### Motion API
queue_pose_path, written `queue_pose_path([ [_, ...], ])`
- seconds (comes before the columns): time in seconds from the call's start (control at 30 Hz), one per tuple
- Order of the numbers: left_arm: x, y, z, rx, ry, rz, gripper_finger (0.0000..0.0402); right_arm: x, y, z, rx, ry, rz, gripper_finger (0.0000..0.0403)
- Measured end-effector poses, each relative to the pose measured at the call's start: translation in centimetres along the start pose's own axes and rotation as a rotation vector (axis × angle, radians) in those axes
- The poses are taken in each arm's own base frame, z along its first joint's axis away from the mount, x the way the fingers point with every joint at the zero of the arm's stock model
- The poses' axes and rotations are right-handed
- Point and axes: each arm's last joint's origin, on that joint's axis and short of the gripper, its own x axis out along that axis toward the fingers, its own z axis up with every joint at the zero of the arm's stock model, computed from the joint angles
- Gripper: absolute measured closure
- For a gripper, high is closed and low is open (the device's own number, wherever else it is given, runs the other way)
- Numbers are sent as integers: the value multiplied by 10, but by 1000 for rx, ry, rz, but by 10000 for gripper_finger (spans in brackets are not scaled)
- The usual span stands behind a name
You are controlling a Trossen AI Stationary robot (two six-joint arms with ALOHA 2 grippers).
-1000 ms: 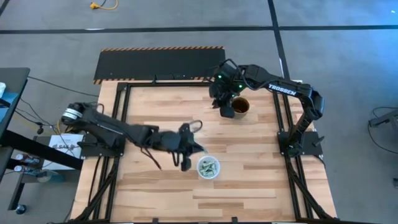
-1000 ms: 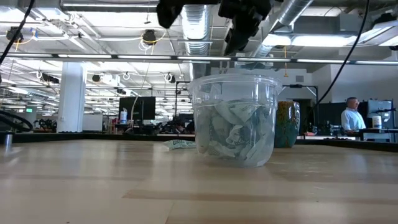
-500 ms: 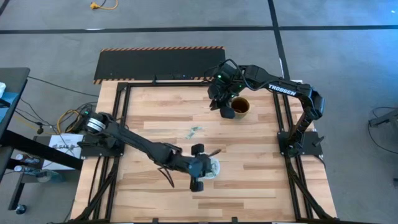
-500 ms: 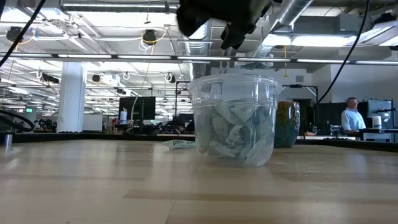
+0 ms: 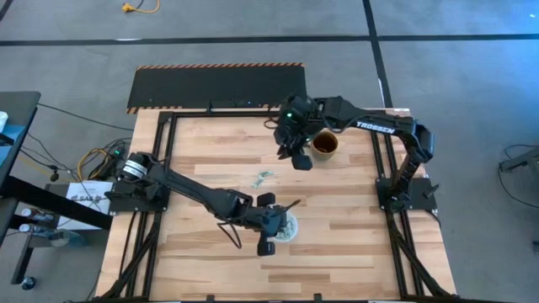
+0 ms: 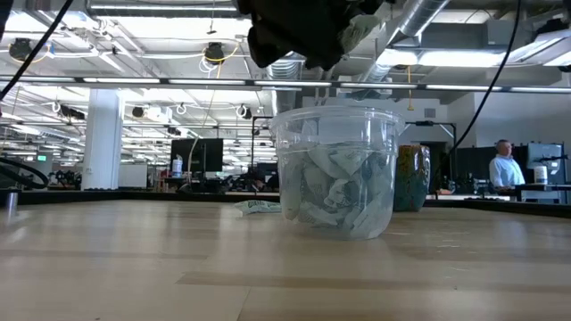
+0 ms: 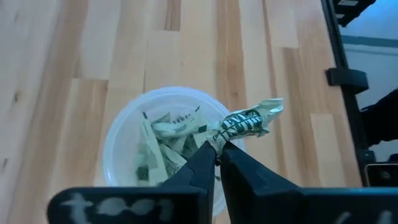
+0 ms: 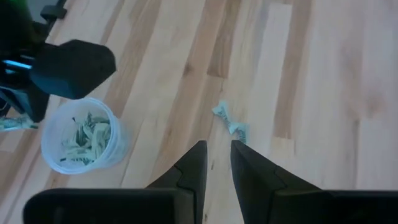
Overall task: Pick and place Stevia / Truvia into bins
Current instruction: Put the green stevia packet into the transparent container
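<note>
A clear plastic cup [image 5: 287, 230] stands near the table's middle, holding several pale green and white sachets [image 7: 163, 144]. My left gripper [image 7: 217, 155] hangs just above the cup [image 7: 124, 134], shut on one crumpled sachet [image 7: 249, 121]. This sachet also shows above the cup's rim in the low view [image 6: 360, 27]. Another crumpled sachet [image 5: 264, 178] lies flat on the wood farther back. My right gripper [image 8: 216, 152] hovers beyond that sachet [image 8: 230, 122], next to the brown mug [image 5: 325, 143]. Its fingers are slightly open, with nothing between them. My left gripper pinches one end of the crumpled sachet [image 7: 219, 138] between its two fingertips. The fingers slant down from the table's left side. The rest of the sachet sticks out past the tips, lifted clear, over the cup's opening and rim.
The brown mug [image 6: 412, 178] stands at the far right of the table, behind the cup [image 6: 337, 169]. My left arm [image 8: 74, 65] reaches across the table's near left. A person [image 6: 504, 165] sits in the room beyond. Bare wood lies along the near edge.
My left gripper has swung from the table's middle toward the near right and down, tipping steeper. It now hangs over the cup with the sachet still pinched. My right gripper has drifted from the mug toward the table's left, nearer the sachet that lies on the wood.
</note>
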Motion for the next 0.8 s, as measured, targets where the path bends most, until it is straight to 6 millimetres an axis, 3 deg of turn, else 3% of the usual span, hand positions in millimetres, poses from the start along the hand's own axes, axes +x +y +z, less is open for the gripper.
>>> queue_pose_path([
  [0.27,0,3,0,-35,26,-35,332,43,-15,-10,55,105,58,337],
  [0.43,-5,6,1,-121,42,-52,284,59,-21,-15,70,138,79,337],
  [0.63,-41,15,7,-264,117,44,272,77,-27,-19,79,158,93,337],
  [0.8,-80,12,-4,-276,149,222,272,86,-34,-16,76,99,112,337],
])
